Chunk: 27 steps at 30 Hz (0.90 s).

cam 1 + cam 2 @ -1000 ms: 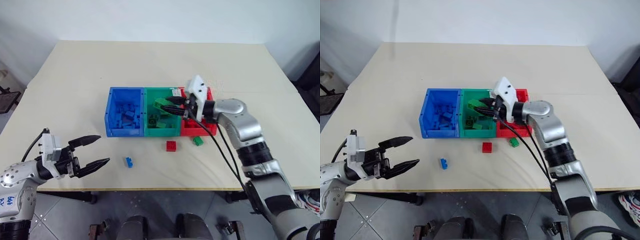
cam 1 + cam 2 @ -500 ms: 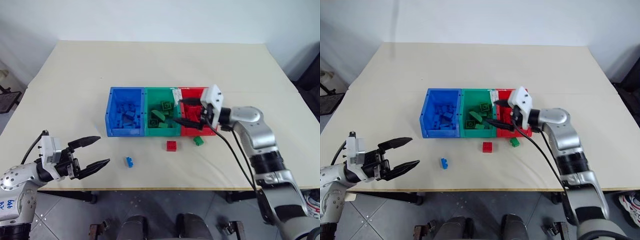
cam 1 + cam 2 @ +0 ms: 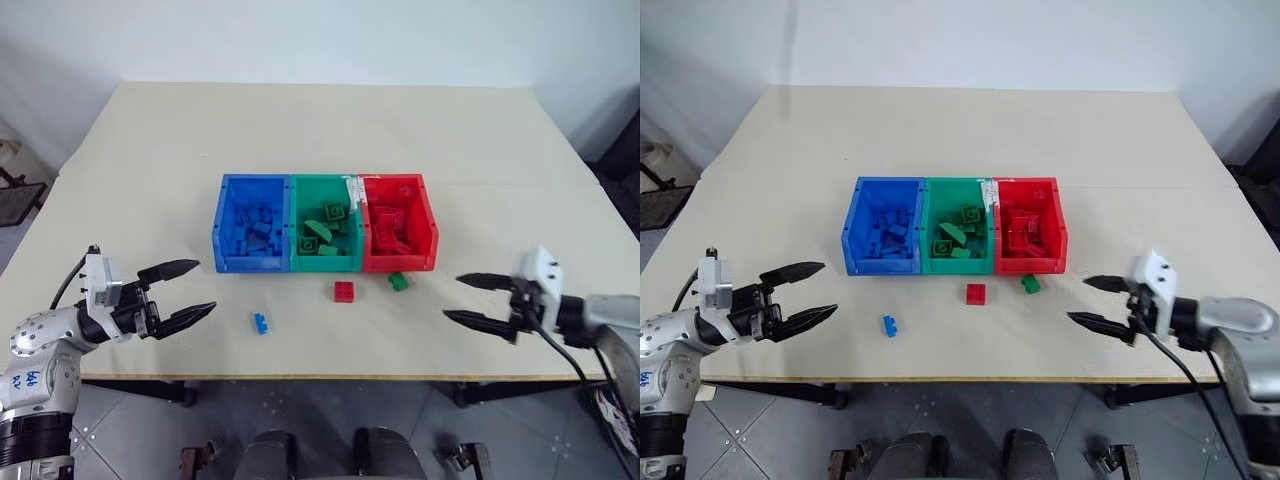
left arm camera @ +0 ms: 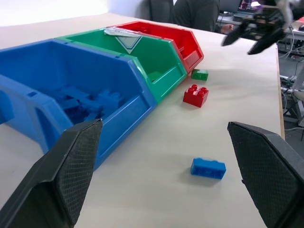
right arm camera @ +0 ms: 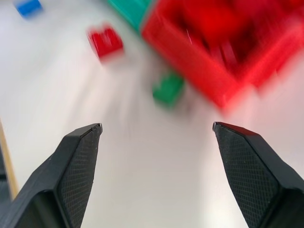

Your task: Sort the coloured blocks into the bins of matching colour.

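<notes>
Three joined bins stand mid-table: blue (image 3: 245, 264), green (image 3: 324, 264) and red (image 3: 400, 263), each holding several blocks of its own colour. On the table in front of them lie a red block (image 3: 343, 291), a green block (image 3: 398, 282) below the red bin, and a blue block (image 3: 259, 323) nearer the front edge. My left gripper (image 3: 205, 286) hovers open at the front left, pointing toward the blue block (image 4: 208, 168). My right gripper (image 3: 452, 298) hovers open and empty at the front right, aimed toward the green block (image 5: 168, 89).
A white patch (image 3: 352, 186) sits on the rim between the green and red bins. The beige table (image 3: 320, 130) stretches wide behind the bins. Its front edge runs just below both grippers.
My right gripper let a green piece go into the green bin, opened, then swung away right and back toward the front edge. The left gripper edged slightly forward.
</notes>
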{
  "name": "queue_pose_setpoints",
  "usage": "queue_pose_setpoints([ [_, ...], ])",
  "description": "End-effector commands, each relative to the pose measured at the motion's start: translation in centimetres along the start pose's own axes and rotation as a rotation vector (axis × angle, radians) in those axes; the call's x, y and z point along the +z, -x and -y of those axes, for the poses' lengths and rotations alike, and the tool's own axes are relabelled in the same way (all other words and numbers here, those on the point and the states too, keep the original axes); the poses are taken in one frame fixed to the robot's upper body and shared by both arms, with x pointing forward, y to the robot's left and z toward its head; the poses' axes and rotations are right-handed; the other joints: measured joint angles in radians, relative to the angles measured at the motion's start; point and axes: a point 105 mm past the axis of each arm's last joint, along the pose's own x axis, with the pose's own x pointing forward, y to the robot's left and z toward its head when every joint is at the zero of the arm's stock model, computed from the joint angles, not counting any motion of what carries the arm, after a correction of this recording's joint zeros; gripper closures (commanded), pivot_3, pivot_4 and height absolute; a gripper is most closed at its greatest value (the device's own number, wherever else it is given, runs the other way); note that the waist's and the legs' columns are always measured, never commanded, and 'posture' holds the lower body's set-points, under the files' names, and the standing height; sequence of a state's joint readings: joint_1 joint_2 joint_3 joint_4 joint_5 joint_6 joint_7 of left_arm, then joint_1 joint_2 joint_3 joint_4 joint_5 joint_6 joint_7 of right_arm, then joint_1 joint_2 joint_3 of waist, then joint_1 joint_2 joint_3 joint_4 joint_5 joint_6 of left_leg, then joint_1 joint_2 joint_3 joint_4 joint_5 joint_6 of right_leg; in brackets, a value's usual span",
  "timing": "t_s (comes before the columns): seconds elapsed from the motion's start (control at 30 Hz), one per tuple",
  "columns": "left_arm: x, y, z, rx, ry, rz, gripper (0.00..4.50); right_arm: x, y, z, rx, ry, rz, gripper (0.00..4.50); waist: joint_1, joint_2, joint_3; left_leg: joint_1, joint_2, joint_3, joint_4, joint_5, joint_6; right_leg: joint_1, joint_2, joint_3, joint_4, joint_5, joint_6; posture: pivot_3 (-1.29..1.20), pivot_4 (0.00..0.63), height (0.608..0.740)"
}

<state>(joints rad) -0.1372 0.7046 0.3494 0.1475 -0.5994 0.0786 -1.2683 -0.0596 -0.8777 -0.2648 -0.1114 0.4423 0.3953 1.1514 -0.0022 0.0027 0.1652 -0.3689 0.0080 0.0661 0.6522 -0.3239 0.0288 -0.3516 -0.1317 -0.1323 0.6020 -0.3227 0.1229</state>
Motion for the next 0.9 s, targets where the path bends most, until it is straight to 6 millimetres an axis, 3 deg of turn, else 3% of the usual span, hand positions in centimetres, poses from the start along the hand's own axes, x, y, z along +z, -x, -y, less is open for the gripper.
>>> queue_pose_setpoints([
  [0.03,0.8,0.1,-0.4,-0.014,-0.050,0.003,0.00,0.8,1.3,0.1,-0.052,0.029,0.007,0.59,0.001,0.000,0.000,0.000,0.000,0.000,0.000,0.000,0.000,0.000,0.000,0.000,0.000,0.000,0.000,0.00,0.150,0.740],
  [0.1,0.9,0.1,-0.4,-0.022,-0.052,0.003,0.00,0.7,0.9,-0.1,-0.060,0.022,0.012,0.59,0.000,0.000,0.000,0.000,0.000,0.000,0.000,0.000,0.000,0.001,0.000,0.000,-0.002,0.000,0.000,0.00,0.150,0.740],
  [0.47,1.4,-0.6,0.9,-0.075,-0.073,0.003,0.00,-1.0,-5.7,-1.0,-0.147,-0.097,0.070,0.59,0.000,0.000,0.000,0.000,0.000,-0.001,0.001,0.000,0.000,0.001,0.000,0.001,-0.001,0.000,0.000,0.00,0.150,0.740],
  [0.9,1.4,2.1,2.3,-0.081,-0.045,0.011,0.00,-2.2,-11.2,-0.7,-0.196,-0.148,0.096,0.59,-0.003,-0.001,-0.001,0.000,0.001,-0.001,0.001,0.000,0.000,0.001,0.000,0.003,-0.001,0.000,0.000,0.00,0.150,0.740],
])
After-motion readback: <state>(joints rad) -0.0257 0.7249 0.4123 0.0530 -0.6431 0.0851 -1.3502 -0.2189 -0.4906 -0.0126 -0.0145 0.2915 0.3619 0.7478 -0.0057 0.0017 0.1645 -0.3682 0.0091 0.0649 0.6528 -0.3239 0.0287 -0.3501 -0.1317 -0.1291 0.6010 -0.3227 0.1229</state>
